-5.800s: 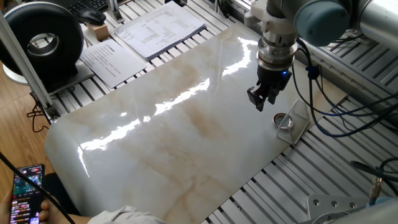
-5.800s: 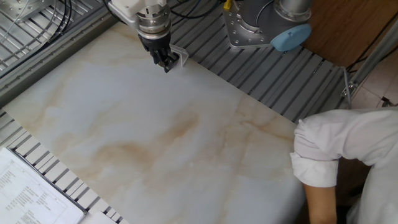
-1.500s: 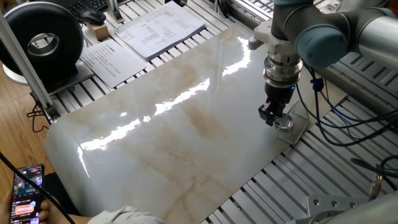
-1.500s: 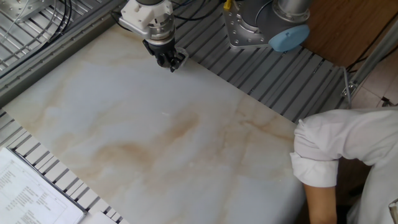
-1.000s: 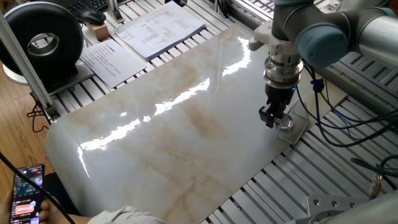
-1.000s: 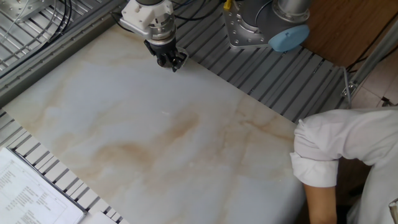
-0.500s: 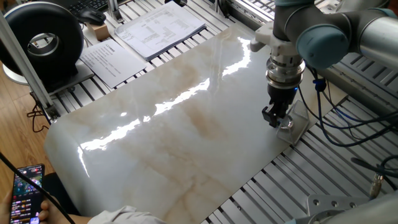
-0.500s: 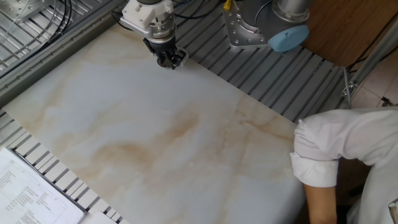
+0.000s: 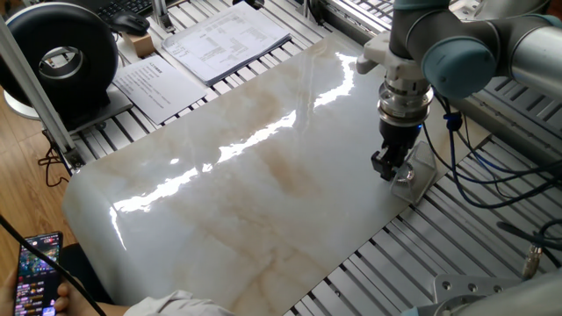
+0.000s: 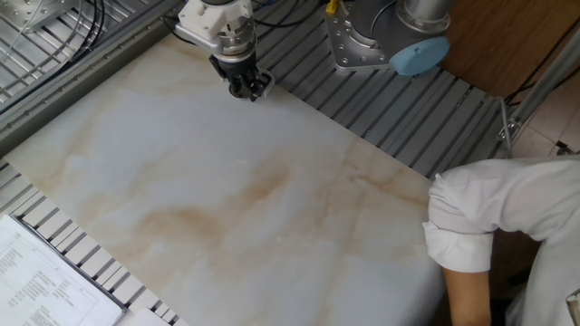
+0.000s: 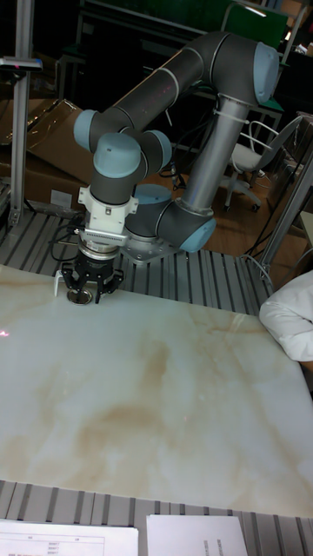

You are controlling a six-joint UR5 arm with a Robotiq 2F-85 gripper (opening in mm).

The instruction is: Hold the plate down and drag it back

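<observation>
My gripper [image 9: 387, 168] hangs straight down at the right edge of the marble slab [image 9: 237, 175], its tip low over the plate [image 9: 403, 175], a small shiny disc lying at the slab's border on the clear plastic piece [image 9: 420, 173]. In the tall fixed view the plate [image 11: 80, 298] shows as a silver ring directly under my fingers [image 11: 105, 284], at the left of the frame. I cannot tell whether my tip is touching it, nor how far apart my fingers stand; they look close together and grip nothing that I can see. From the other fixed view my gripper [image 10: 243, 90] sits at the upper middle, where the slab [image 10: 227, 199] meets the ribbed metal table [image 10: 399, 118]. The slab is pale and glossy with brownish veins and bright streaks of reflected light. Printed sheets [image 9: 224, 39] lie on the table in the upper left of one fixed view, beside a black round device [image 9: 61, 57]. A phone [image 9: 37, 272] glows in the lower left corner. A person's white sleeve [image 10: 494, 222] reaches in at the right of the other fixed view. Behind my arm the room is dim, with an office chair [image 11: 252, 152].
</observation>
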